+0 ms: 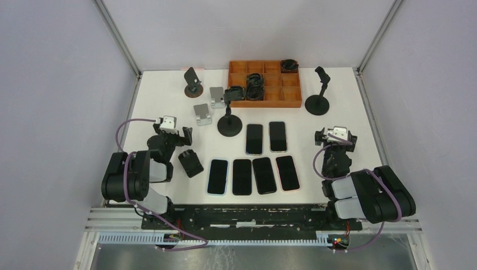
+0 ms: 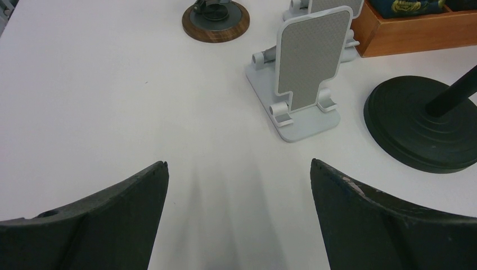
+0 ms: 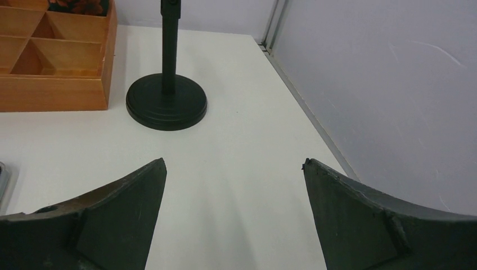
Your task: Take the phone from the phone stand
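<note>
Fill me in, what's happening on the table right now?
Nothing is being handled. The left pincer and right pincer both hang open and empty. Six phones lie flat in front of the arms. The grey stand ahead of the left pincer holds no phone, nor does the black pole stand ahead of the right one.

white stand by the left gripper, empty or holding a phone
Empty: the white stand shows its bare grey pad, with nothing resting on its hooks.
</note>
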Motion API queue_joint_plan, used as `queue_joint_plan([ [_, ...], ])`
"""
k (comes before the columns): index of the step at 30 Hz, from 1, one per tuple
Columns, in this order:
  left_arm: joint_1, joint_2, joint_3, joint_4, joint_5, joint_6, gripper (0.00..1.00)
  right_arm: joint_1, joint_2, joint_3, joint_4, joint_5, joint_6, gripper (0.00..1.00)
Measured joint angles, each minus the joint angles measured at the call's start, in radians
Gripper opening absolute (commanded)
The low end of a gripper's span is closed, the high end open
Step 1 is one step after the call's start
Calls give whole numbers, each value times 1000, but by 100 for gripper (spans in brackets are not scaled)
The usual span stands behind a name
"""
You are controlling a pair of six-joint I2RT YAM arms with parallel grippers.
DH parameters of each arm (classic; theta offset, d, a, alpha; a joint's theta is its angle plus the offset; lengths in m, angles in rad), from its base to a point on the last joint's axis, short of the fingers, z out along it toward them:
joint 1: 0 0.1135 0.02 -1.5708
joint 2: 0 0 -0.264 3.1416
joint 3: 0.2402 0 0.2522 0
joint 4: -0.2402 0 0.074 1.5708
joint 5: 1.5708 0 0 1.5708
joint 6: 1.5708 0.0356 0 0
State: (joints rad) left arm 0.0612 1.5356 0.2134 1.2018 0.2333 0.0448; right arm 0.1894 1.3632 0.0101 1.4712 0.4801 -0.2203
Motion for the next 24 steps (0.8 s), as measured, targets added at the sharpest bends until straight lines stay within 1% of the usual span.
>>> queue_joint_plan([
  [7, 0, 0, 0, -1, 0, 0, 100, -62, 1, 0, -55, -39, 29, 98],
  [24, 0, 1, 0, -4, 0, 0, 100, -63, 1, 0, -74, -58, 40, 98],
])
